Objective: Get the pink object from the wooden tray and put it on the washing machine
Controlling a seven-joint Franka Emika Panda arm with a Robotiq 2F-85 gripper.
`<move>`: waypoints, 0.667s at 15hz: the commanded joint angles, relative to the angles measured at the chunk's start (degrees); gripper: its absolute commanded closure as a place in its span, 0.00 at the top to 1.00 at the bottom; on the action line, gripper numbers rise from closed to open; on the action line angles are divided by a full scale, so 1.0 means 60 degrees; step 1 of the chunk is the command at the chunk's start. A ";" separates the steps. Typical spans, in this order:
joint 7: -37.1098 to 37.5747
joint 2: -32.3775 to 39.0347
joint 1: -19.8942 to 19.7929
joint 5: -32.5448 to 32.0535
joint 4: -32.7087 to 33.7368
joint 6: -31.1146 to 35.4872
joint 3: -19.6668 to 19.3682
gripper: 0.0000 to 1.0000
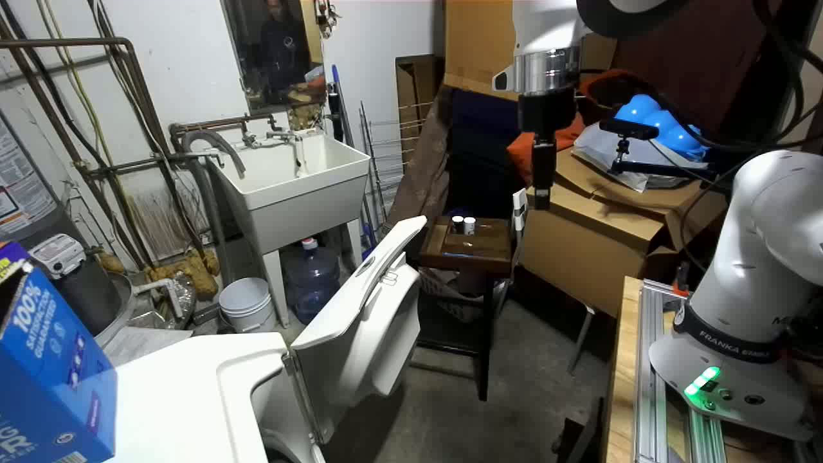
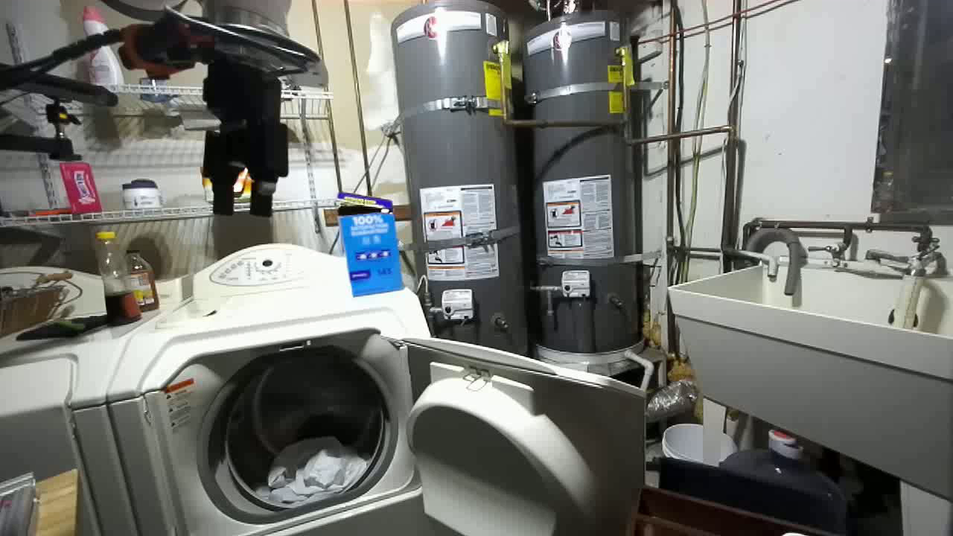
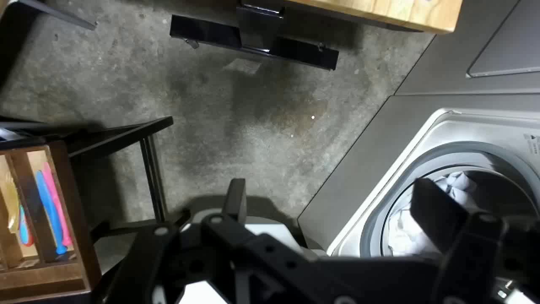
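Observation:
The pink object point(image 3: 58, 202) is long and thin and lies beside a blue one in a narrow compartment of the wooden tray point(image 3: 71, 190), at the left of the wrist view. The brown tray also shows in an exterior view point(image 1: 466, 262), on a dark stand; the pink object cannot be made out there. The washing machine is white, with a blue box on top in both exterior views point(image 1: 180, 399) point(image 2: 320, 305); its front door is open. My gripper point(image 3: 331, 194) is open and empty, fingers pointing down, high above the floor between tray and machine; it also shows in both exterior views point(image 1: 543, 193) point(image 2: 243, 201).
A blue box point(image 1: 58, 366) stands on the washing machine. The open door point(image 1: 360, 308) sticks out toward the tray. Two small bottles point(image 1: 463, 224) stand at the tray. Cardboard boxes point(image 1: 585, 257) are beside it. A white sink point(image 1: 308, 199) stands behind the door.

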 commanded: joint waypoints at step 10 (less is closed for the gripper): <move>0.1355 0.1389 -0.2115 -0.1088 0.0295 0.1296 -0.0825 1.00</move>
